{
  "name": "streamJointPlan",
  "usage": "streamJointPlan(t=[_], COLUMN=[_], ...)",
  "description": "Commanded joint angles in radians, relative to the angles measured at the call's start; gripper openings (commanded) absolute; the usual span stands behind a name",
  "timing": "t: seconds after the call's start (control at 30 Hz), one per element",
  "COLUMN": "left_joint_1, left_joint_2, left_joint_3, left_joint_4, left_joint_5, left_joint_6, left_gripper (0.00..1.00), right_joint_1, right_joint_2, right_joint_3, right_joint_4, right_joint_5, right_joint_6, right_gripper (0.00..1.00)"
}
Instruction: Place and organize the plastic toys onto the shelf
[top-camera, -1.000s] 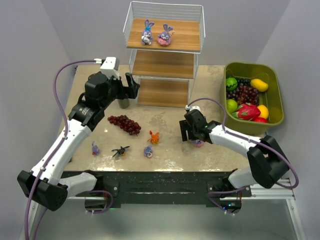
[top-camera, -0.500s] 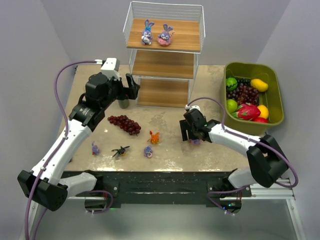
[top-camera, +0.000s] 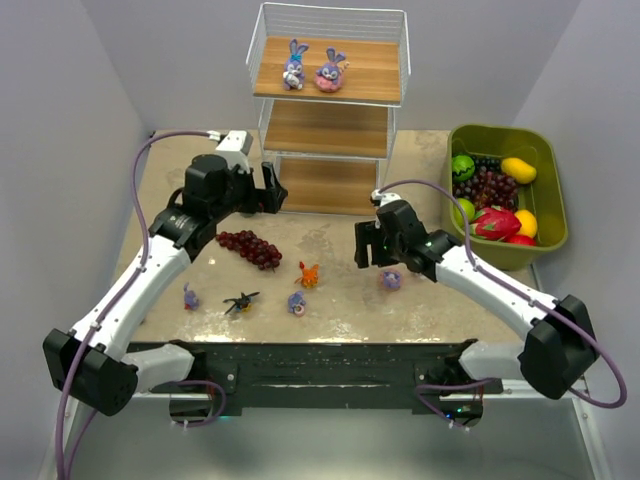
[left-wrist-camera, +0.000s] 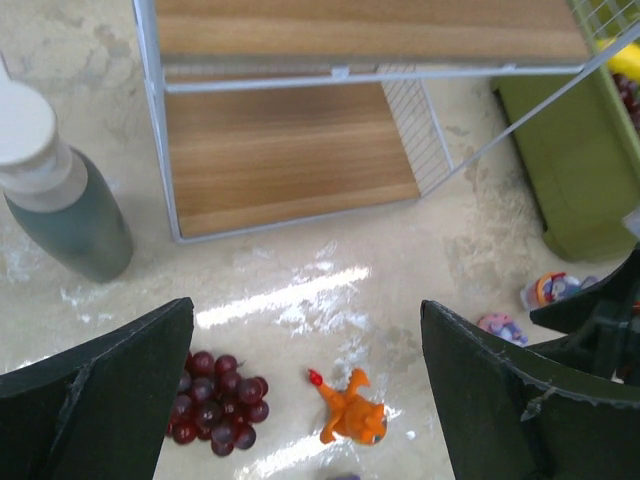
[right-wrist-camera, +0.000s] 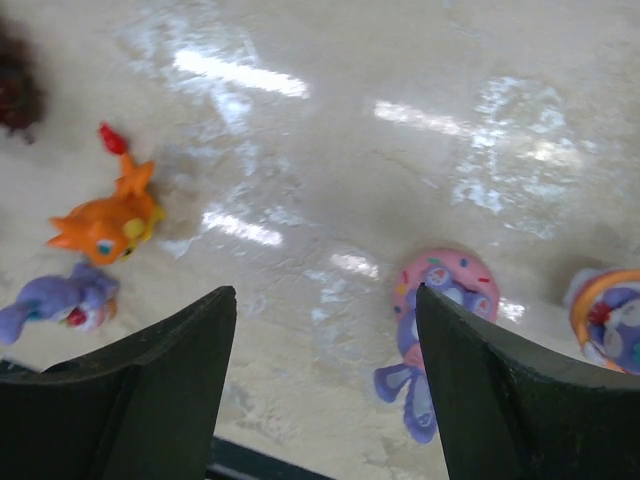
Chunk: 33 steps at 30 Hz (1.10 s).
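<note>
Plastic toys (top-camera: 309, 273): two bunnies (top-camera: 295, 66) are parked atop the shelf (top-camera: 325, 125), rest left scattered before it; left claw (left-wrist-camera: 305, 385) and right claw (right-wrist-camera: 325, 370) gaping, empty.

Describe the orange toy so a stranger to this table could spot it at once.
Start at the white wire shelf at the back of the table. In front of it, just right of the dark grape bunch, sits the orange toy. Its neighbours are purple bunnies and a black bug; only it is orange.
</note>
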Motion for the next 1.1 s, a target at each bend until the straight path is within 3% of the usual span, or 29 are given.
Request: streamJointPlan(t=[0.0,0.23,0.37,0.47,0.7,0.87,1.07], left_joint_1=[0.005,0.005,0.005,0.005,0.005,0.005,0.008], left_joint_2=[-0.018,-0.029,-0.018,-0.024,-0.070,-0.084,-0.067], left_joint_3=[-0.047,-0.013,0.024,0.031,-0.006,0.008,0.066], left_joint_4=[-0.063,-0.063,-0.066,-0.064,-0.038,-0.049,-0.095], left_joint_5=[-0.005,-0.055,-0.060,-0.085,-0.144,-0.122,-0.106], left_joint_6=[-0.009,-0.022,-0.025,-0.020,0.027,0.018,0.021], left_gripper=[1.00,1.00,1.00,0.99,1.00,1.00,1.00], right_joint_1=[0.047,0.274,0.386,0.464,0.606,0.664,0.708], right_joint_2=[-0.066,-0.126,-0.187,-0.192,-0.016,0.192,0.383], right_joint_3=[0.019,-0.172,-0.367,-0.428,-0.479,-0.488,-0.462], right_joint_4=[0.127,0.432,0.686,0.757,0.917,1.118,1.268], right_joint_5=[-0.214,-0.211,-0.044,0.017,0.212,0.307,0.356], right_joint_6=[-0.108,-0.081,0.022,0.039,0.010,0.013,-0.004], right_gripper=[0.75,0.79,0.84,0.86,0.88,0.83,0.82])
